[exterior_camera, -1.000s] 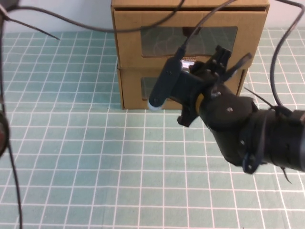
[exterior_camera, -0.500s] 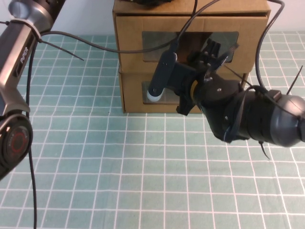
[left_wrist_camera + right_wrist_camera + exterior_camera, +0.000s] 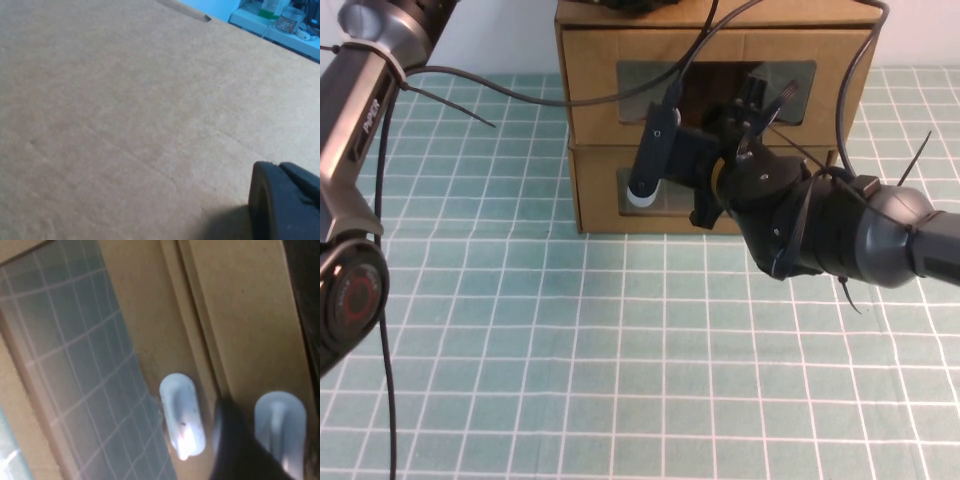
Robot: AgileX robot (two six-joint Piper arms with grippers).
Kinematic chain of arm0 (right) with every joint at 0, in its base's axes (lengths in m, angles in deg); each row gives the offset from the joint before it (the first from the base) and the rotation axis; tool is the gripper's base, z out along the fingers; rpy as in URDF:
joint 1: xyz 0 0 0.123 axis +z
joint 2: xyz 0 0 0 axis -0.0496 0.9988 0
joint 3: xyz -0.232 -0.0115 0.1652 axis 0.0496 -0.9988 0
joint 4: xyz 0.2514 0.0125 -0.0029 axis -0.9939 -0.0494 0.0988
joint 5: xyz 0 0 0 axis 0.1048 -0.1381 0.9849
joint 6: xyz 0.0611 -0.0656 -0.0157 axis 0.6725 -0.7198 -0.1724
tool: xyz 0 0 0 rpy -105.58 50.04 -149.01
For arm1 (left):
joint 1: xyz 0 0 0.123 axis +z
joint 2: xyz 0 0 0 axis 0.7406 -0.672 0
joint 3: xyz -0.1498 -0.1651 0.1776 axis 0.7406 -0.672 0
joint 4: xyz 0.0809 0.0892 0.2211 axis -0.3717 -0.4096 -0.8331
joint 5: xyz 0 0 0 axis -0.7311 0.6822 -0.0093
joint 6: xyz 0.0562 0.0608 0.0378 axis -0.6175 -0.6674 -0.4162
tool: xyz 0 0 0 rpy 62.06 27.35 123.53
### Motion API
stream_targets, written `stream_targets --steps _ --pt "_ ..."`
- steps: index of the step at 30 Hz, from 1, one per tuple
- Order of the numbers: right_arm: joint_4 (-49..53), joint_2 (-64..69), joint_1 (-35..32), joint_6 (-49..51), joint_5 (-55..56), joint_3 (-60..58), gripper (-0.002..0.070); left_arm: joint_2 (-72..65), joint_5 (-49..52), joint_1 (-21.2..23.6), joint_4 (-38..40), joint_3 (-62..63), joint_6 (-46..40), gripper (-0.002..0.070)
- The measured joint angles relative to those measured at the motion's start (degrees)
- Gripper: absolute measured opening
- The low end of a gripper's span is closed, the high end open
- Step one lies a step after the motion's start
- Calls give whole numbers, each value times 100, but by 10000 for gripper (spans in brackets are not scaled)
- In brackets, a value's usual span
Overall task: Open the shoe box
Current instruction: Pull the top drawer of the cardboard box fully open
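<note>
Left pincer point(image 3: 286, 202) hovers just over the cardboard top, its grip impossible to tell. The 2 stacked shoe boxes point(image 3: 595, 100) stand at the worktop's point(image 3: 520, 350) far centre, long axis crosswise. Right pincer point(image 3: 231, 420), the nearer to their front face, is part-open, empty, straddling a front seam

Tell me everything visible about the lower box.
The lower box is brown cardboard with a clear window in its front, looks closed, and stands upright on the green grid mat under a matching upper box. The right gripper, fingers apart, is at its front by the window; contact is unclear. The left gripper is over the upper box's top.
</note>
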Motion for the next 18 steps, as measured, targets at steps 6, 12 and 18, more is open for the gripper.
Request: stream_targets --steps 6,12,18 --pt "41 -390 194 -24 -89 -535 232 0 32 -4 0 0 137 -5" --pt "-268 -1027 588 -24 -276 -1375 223 0 32 -13 0 0 137 -5" --pt "-639 -1747 1122 75 -429 -2183 181 0 32 -13 0 0 146 -5"
